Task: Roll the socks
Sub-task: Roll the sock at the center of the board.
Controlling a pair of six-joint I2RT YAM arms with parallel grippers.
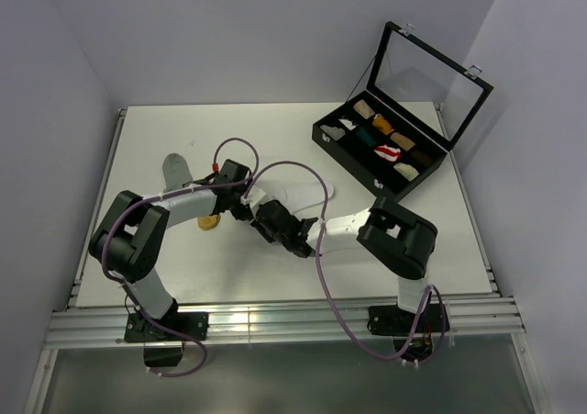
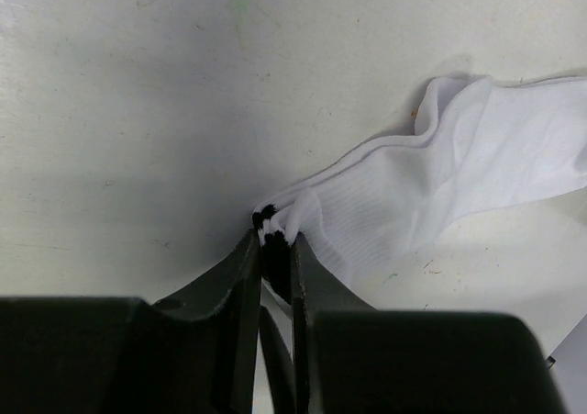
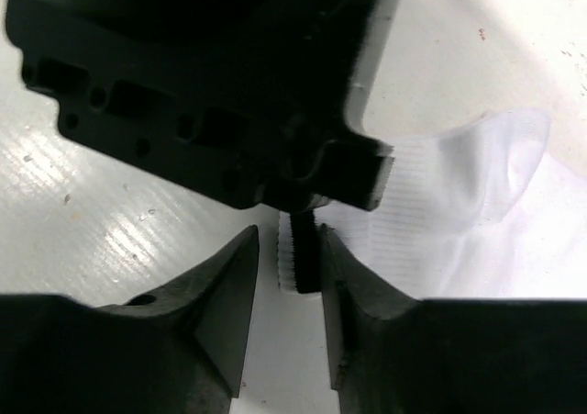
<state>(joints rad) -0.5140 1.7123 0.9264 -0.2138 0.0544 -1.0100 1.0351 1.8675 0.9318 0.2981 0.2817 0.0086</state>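
Note:
The long white sock (image 1: 307, 196) lies on the table's middle and spreads to the right in the left wrist view (image 2: 440, 180). My left gripper (image 2: 275, 239) is shut on its black-striped cuff (image 2: 267, 219), low over the table (image 1: 246, 203). My right gripper (image 3: 289, 237) faces it, open, with the cuff's edge (image 3: 299, 258) between its fingers; it shows in the top view (image 1: 266, 215). The left gripper's body (image 3: 229, 93) fills the top of the right wrist view. The grey sock (image 1: 176, 169) lies at the left. The mustard-yellow sock (image 1: 211, 221) peeks out under the left arm.
A black compartmented case (image 1: 327, 142) with its glass lid (image 1: 429, 72) raised stands at the back right, holding several small fabric rolls (image 1: 390, 140). Purple cables (image 1: 321, 249) loop over both arms. White walls close in the table (image 1: 440, 240).

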